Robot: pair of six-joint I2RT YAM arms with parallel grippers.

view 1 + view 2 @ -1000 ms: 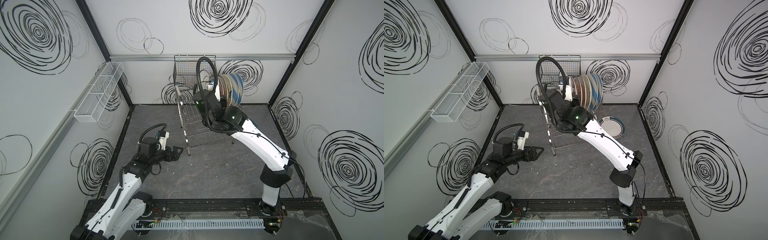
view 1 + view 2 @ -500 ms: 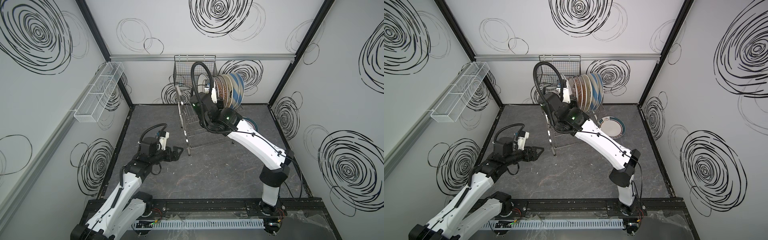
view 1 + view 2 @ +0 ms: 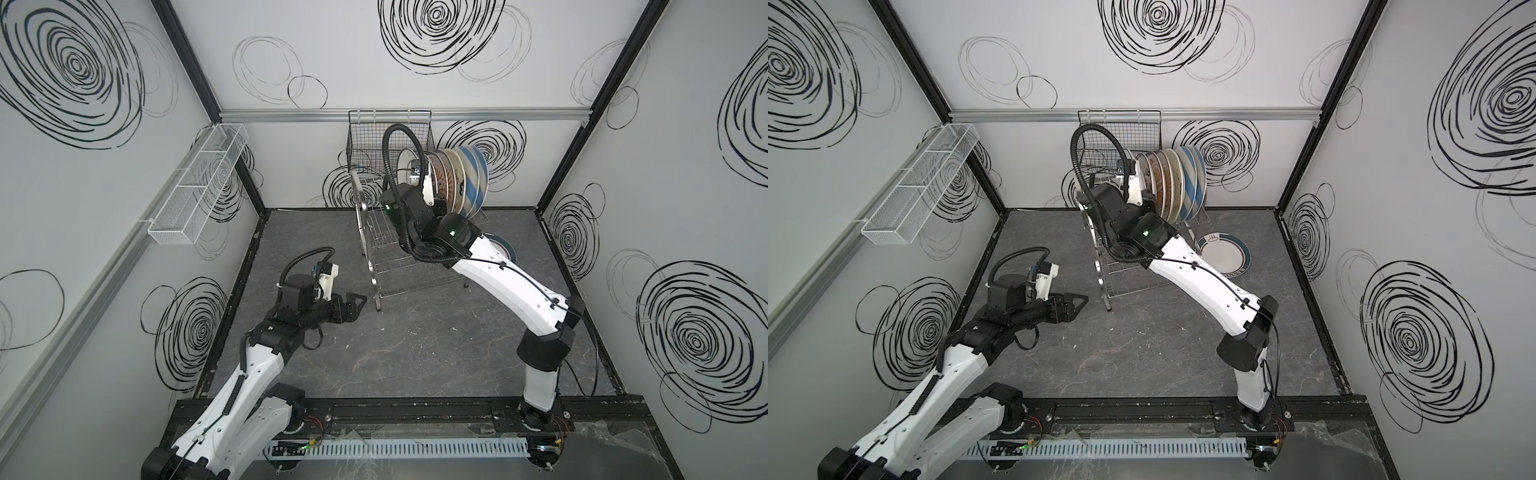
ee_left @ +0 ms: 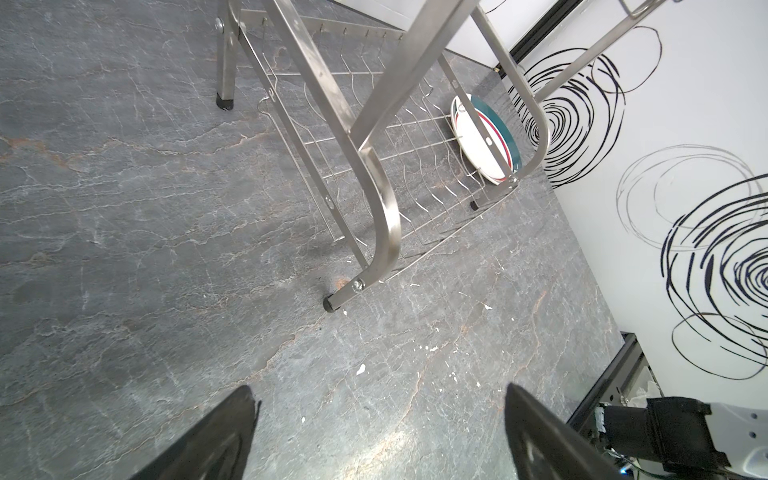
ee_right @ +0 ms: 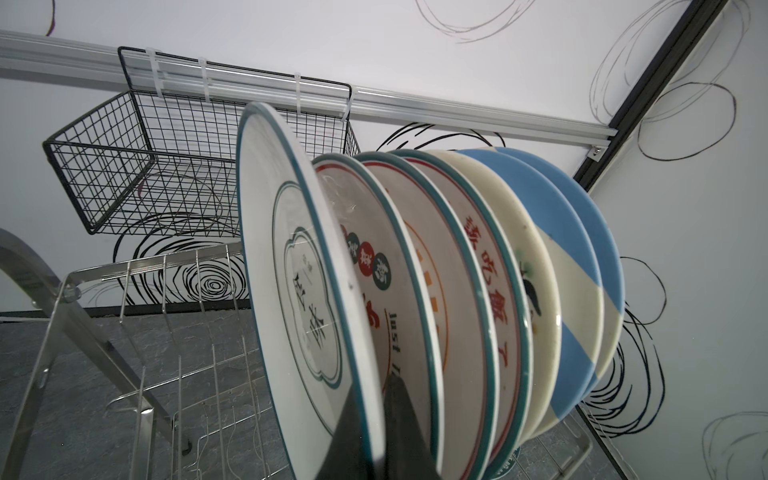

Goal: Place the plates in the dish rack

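Dark grey stone-look flooring [image 3: 415, 357] and white walls scrawled with black swirls box the cell in. On the left, the left gripper [image 3: 358, 303] hasn't budged, its fingers spread and empty beside the shiny steel wire dish rack [image 3: 360, 216]. Over the last second the right gripper [image 5: 376, 440], pinched tight on the rim of a white teal-edged plate [image 5: 299, 270] with dark characters, has carried it leftward. It now stands on edge next to the row of six racked plates [image 5: 540, 270] on the upper tier. Whether its bottom edge sits in a slot I can't see. Seven look nearly loaded. One broad-rimmed teal plate [image 3: 1225, 255] lies flat on the floor, right of the rack.
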